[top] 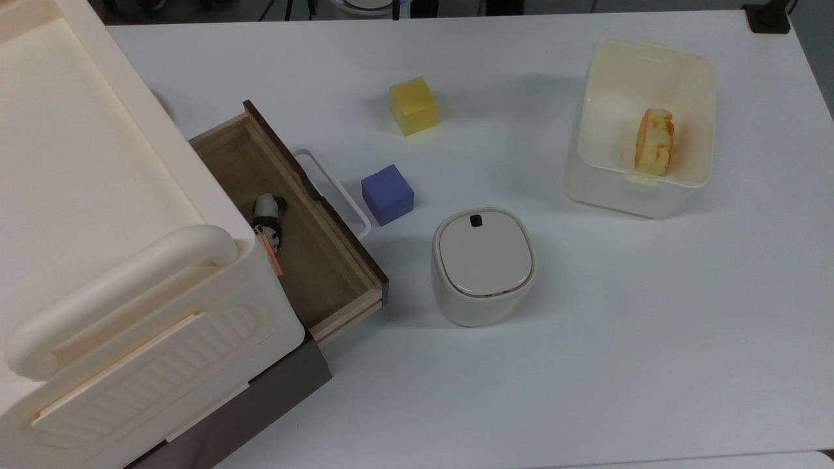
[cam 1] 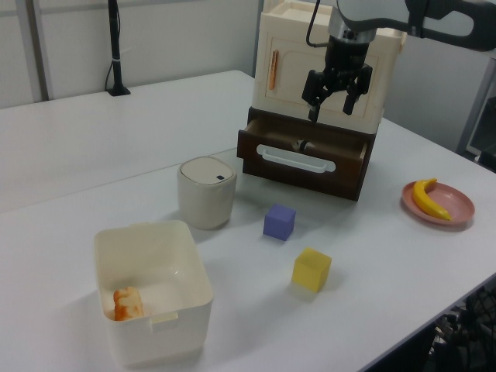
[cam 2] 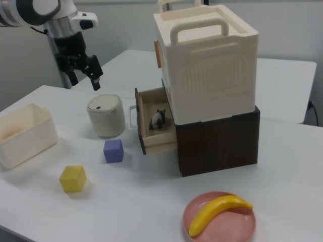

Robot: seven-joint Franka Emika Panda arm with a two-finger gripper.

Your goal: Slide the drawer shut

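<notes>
While the shallow wooden drawer with its dark brown front panel (top: pixel 313 195) stands pulled well out of the cream plastic cabinet (top: pixel 98 195), we judge that the closing push has not yet begun. Its white rectangular loop handle (top: pixel 335 189) faces the table, and a small black-and-white panda figure (top: pixel 269 218) lies on the light-brown floor inside.

Our black two-finger gripper (cam 1: pixel 335 97) hangs in the air above the drawer in the left view, with its fingers spread apart and nothing between them. In the right view it sits high, well apart from the drawer front, above and to the right view's left of the round cream lidded canister (cam 2: pixel 106 116).

So we take the step in hand to be the approach. Next, as we see it, we need to bring the fingers down to the height of the front panel, on the table side of the handle, and press along the drawer's slide direction into the cabinet.

The small purple cube (top: pixel 388 194) lies just beside the handle and the canister stands near the drawer's corner, so we think the descent must thread between them without knocking either. We would also push squarely on the panel, lest the drawer skew and jam on its runners.
</notes>
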